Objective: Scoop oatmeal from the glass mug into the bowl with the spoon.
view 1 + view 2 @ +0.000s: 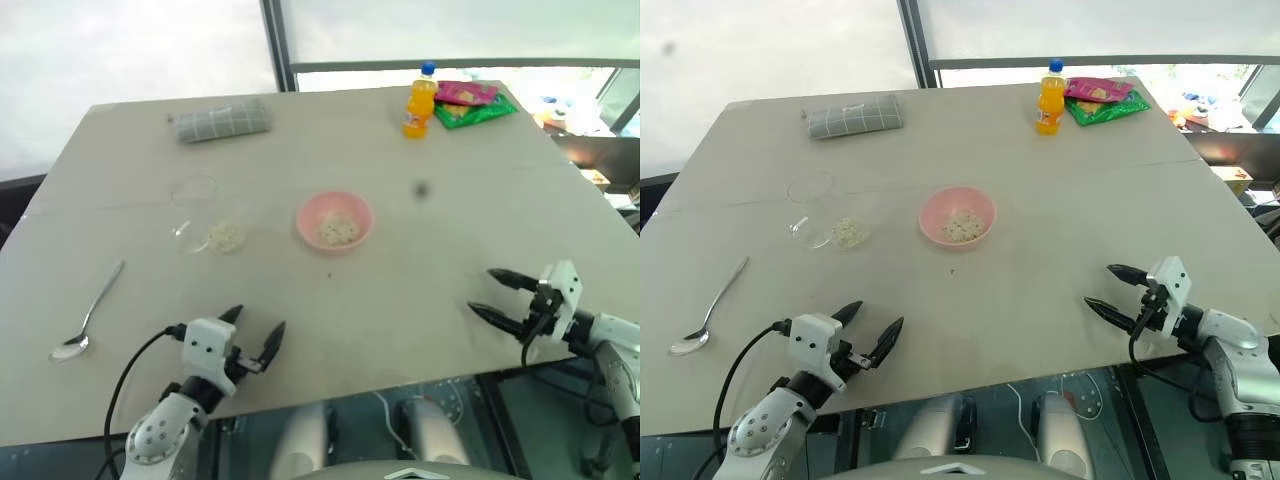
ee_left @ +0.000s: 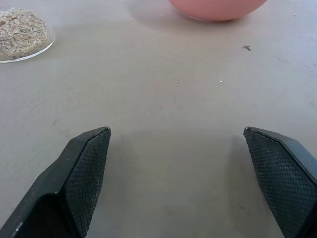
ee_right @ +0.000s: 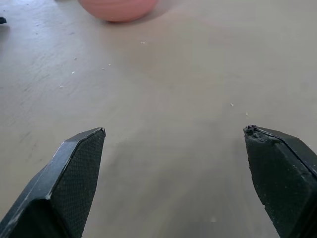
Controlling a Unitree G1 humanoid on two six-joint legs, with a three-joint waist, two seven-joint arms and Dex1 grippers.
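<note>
The glass mug (image 1: 200, 212) sits left of centre on the table, with oatmeal (image 1: 226, 237) in its bottom. To its right is the pink bowl (image 1: 335, 222), holding a little oatmeal (image 1: 339, 232) too. The spoon (image 1: 88, 315) lies flat near the table's left edge, bowl end toward me. My left gripper (image 1: 259, 320) hovers open and empty at the near edge, between spoon and bowl, apart from both. My right gripper (image 1: 482, 290) is open and empty at the near right, pointing left toward the bowl. In the left wrist view the oatmeal (image 2: 20, 32) and bowl (image 2: 215, 9) lie ahead of the fingers (image 2: 86, 168).
An orange bottle (image 1: 420, 105) and bright snack packets (image 1: 472, 102) stand at the far right of the table. A grey checked folded cloth (image 1: 222, 122) lies at the far left. The table's near edge (image 1: 400, 385) runs just under both grippers.
</note>
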